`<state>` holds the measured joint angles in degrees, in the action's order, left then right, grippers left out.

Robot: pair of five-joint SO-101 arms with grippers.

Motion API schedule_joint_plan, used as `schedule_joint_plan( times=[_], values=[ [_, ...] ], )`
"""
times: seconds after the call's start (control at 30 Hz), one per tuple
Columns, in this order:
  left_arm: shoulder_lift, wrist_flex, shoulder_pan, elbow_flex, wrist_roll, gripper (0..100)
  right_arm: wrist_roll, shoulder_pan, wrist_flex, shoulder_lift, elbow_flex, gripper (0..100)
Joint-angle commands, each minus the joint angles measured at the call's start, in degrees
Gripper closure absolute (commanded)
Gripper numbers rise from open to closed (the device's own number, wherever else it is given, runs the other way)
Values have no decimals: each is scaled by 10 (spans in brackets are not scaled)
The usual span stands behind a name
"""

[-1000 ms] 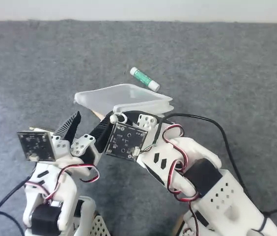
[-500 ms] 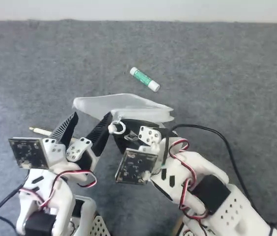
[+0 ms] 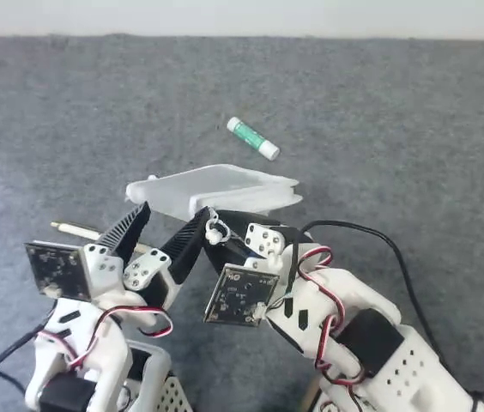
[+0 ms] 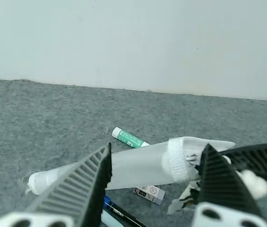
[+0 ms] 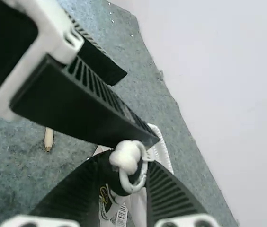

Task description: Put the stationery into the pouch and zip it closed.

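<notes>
Two grippers meet at the near edge of the pouch point(image 3: 225, 187).

- Closest in: right gripper point(image 5: 129, 172) is pinched tight on the zipper pull point(image 5: 128, 161), a small white ring with a knot.
- Just beside it: left gripper point(image 3: 173, 215), jaws spread wide and gripping nothing. From its own wrist view the pouch spans the gap between its fingers point(image 4: 84, 184). Whether they touch the pouch, cannot tell.
- Pouch: translucent white, hanging by its zipper pull above the grey carpet point(image 3: 414, 129). Nothing can be made out inside it.
- At its near edge: a blue pen point(image 4: 117, 211) and a small labelled block point(image 4: 150, 193). Inside or underneath, cannot tell.
- Outside it: glue stick point(image 3: 253, 138), green and white, on the carpet just beyond the pouch and not touching it.
- Also outside: pencil point(image 3: 77, 229) on the carpet beside the left gripper's outer finger.
</notes>
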<state>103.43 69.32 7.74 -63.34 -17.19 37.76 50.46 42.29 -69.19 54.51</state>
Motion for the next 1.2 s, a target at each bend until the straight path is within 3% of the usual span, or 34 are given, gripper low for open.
schedule_joint_plan(
  times=[0.0, 0.23, 0.5, 1.0, 1.17],
  values=[
    [10, -27, 10, -8, -6, 710, 9, 12, -15, -14, -5, 992],
    [9, -59, 4, -55, 32, 720, 6, 12, -12, -14, -5, 992],
    [9, -58, -48, -58, 56, 833, -32, 7, 2, -14, -5, 991],
    [9, -58, -49, -77, 86, 989, -33, -6, -2, -7, 17, 991],
    [9, -58, -50, -77, 87, 990, -33, -13, -3, -7, 24, 991]
  ],
)
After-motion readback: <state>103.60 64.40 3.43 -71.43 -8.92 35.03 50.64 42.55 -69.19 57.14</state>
